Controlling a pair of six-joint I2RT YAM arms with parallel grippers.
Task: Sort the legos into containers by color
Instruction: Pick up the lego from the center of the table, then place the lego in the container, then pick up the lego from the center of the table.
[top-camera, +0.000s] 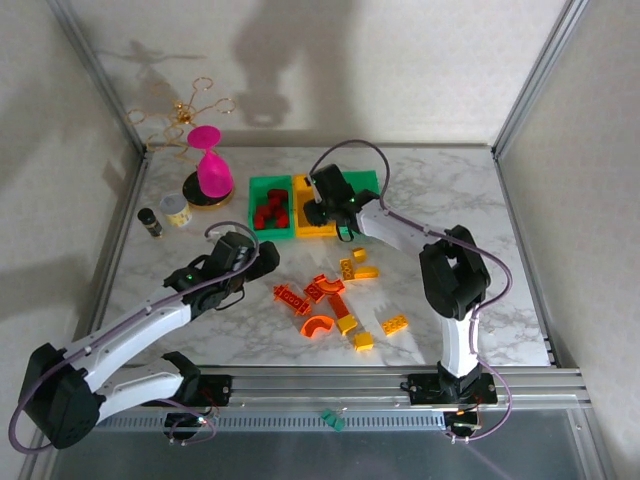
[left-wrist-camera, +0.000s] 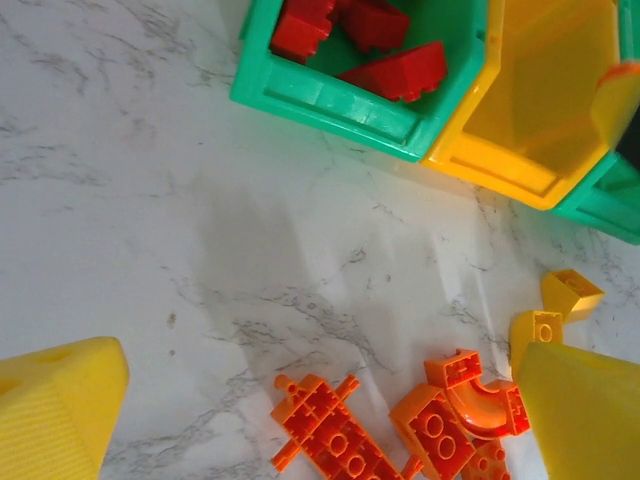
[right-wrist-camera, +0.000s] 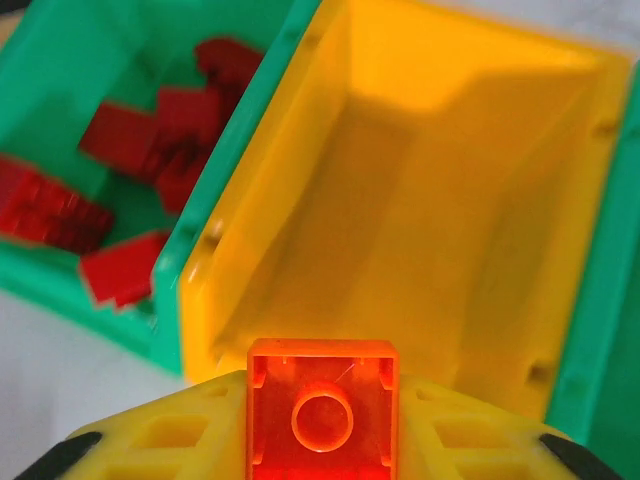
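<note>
Orange brick (right-wrist-camera: 320, 405): translucent orange with one round stud facing the right wrist camera, pinched between the yellow fingers of the right tool (right-wrist-camera: 320, 440).
Right tool state: closed on that orange brick, held over the near end of the yellow-orange bin (right-wrist-camera: 440, 200), whose inside looks bare.
Left tool (left-wrist-camera: 320, 385): fingers spread wide, nothing between them; it hovers above bare table just left of the loose bricks and near of the bins.
Bins, count: three, side by side at the far middle of the table (top-camera: 450, 190).
Left green bin (top-camera: 255, 205): holds the red bricks (top-camera: 270, 210), several piled together; an exact count cannot be told.
Yellow-orange bin, place: the middle one, touching the left green bin.
Right green bin (top-camera: 365, 180): on the right, partly hidden behind the right arm; its contents cannot be seen.
Loose orange bricks (top-camera: 318, 326): about five in a cluster at the table's centre, among them a curved arch and a long studded plate.
Loose yellow bricks (top-camera: 395, 323): about six, scattered to the right and near side of the orange cluster, small and blocky with studs.
Pink hourglass (top-camera: 210, 165): one, upright at the far left.
Jars (top-camera: 177, 210): two, just near-left of the hourglass.
Gold wire stand (top-camera: 185, 110): one, behind the hourglass.
</note>
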